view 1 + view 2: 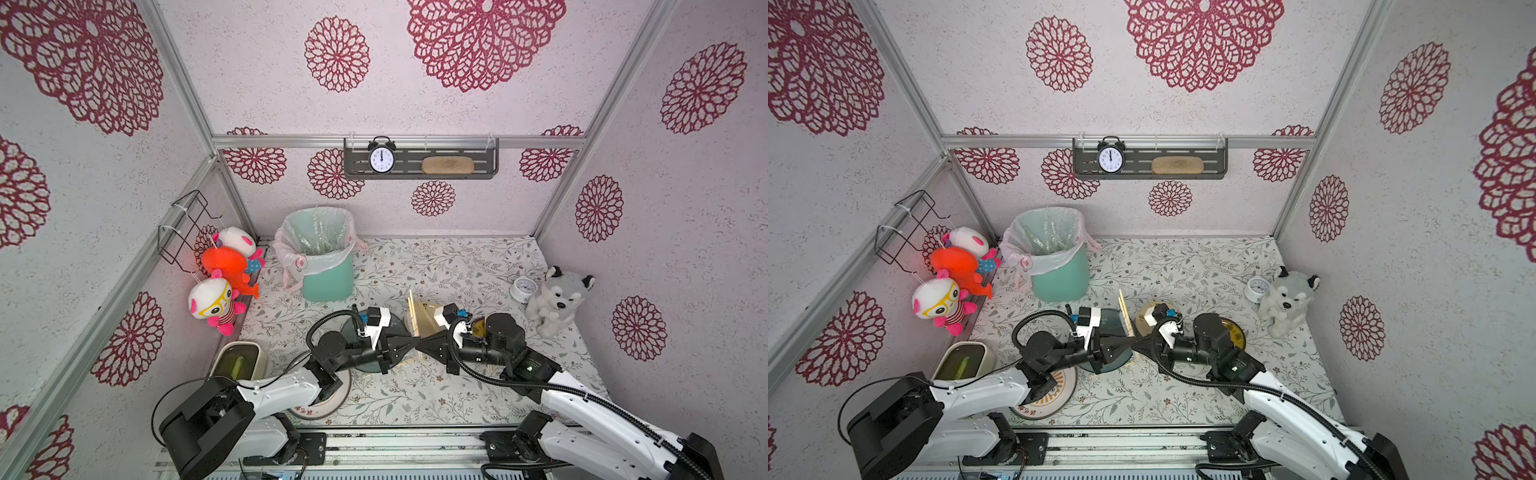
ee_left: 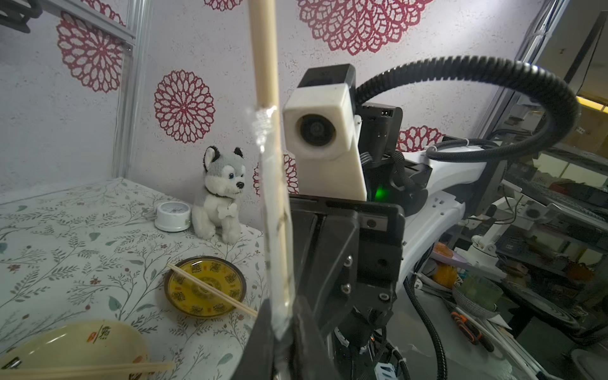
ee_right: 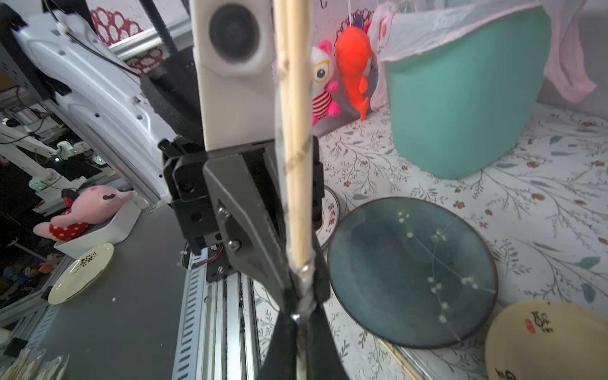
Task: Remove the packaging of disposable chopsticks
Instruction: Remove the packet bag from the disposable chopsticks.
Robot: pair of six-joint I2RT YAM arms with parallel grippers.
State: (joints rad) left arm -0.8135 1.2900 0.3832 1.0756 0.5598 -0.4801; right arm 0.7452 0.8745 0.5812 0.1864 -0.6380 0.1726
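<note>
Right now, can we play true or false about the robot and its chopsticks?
1. A toy dog sits beside a small white clock on the table. True.
2. The yellow dish is empty. False: a pair of chopsticks lies across it.
3. The held chopsticks are all the way out of their wrapper. False: the clear sleeve covers their lower part.
4. The green bin has a bag lining it. True.
5. The right gripper is wide open. False: it is pinched shut on the sleeve's twisted end.
</note>
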